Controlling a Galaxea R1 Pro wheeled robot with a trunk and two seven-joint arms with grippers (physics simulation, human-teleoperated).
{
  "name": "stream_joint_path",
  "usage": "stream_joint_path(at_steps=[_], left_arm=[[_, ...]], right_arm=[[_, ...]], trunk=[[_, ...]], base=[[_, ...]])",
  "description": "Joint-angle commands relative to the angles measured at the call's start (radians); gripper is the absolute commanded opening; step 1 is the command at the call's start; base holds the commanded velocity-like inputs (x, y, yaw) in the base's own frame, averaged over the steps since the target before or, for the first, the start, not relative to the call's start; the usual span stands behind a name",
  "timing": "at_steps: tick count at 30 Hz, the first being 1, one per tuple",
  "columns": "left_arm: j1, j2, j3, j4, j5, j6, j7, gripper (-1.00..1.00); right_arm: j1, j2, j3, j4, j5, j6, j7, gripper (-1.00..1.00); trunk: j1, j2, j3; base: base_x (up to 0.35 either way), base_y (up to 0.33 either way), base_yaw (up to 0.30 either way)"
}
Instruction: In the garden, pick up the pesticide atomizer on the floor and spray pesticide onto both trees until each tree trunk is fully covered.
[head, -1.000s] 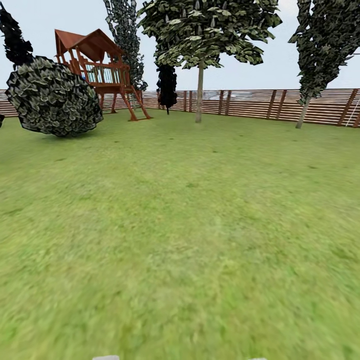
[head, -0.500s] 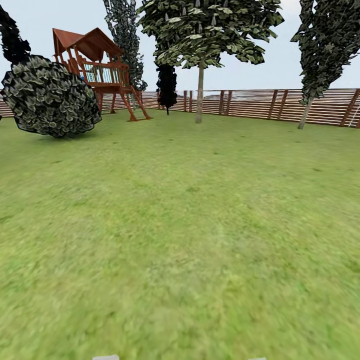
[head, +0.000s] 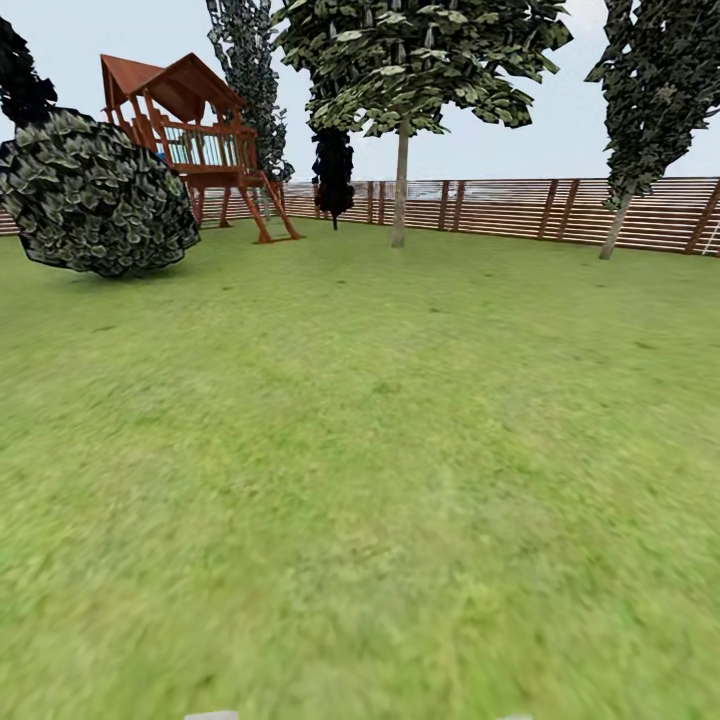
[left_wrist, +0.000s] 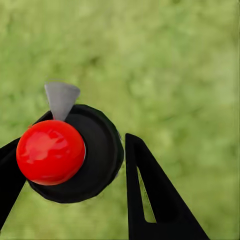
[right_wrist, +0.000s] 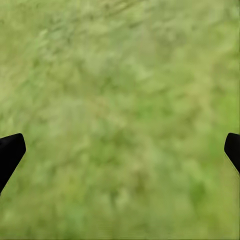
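Head view gives me green grass lawn (head: 380, 450) up to a brown slatted wooden fence (head: 520, 208), while my left end effector (left_wrist: 75, 165) is clamped on the dark, red-capped pesticide atomizer (left_wrist: 75, 152) and my right end effector (right_wrist: 120, 150) is spread wide, holding nothing.

big green lawn (head: 380, 450) all around, brown slat fence (head: 520, 208) along the back toward 1 o'clock, red-brown wooden playhouse (head: 190, 140) at 11, round dark bush (head: 95, 195) beside it, pale overcast sky (head: 560, 140)
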Motion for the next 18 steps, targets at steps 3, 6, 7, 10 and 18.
stream_joint_path(at_steps=[3, 6, 7, 10, 18], left_arm=[[-0.001, 0.000, 0.006, 0.001, -0.011, -0.003, 0.005, -1.00], [-0.001, 0.000, 0.006, 0.001, -0.011, -0.003, 0.005, -1.00], [-0.001, 0.000, 0.006, 0.001, -0.011, -0.003, 0.005, -1.00], [-0.001, 0.000, 0.006, 0.001, -0.011, -0.003, 0.005, -1.00], [-0.001, 0.000, 0.006, 0.002, -0.011, -0.003, 0.004, -1.00]], right_arm=[[0.000, 0.000, -0.009, -0.001, 0.005, -0.001, 0.005, 1.00], [0.000, 0.001, -0.009, -0.001, 0.005, -0.001, 0.005, 1.00], [0.000, 0.001, -0.009, -0.001, 0.005, -0.001, 0.005, 1.00], [0.000, 0.001, -0.009, -0.001, 0.005, -0.001, 0.005, 1.00], [0.000, 0.001, -0.009, -0.001, 0.005, -0.001, 0.005, 1.00]], trunk=[[0.001, 0.000, -0.001], [0.001, 0.000, -0.001], [0.001, 0.000, -0.001], [0.001, 0.000, -0.001], [0.001, 0.000, -0.001]], base=[[0.339, 0.000, 0.000], [0.340, 0.000, 0.000], [0.340, 0.000, 0.000], [0.339, 0.000, 0.000], [0.339, 0.000, 0.000]])
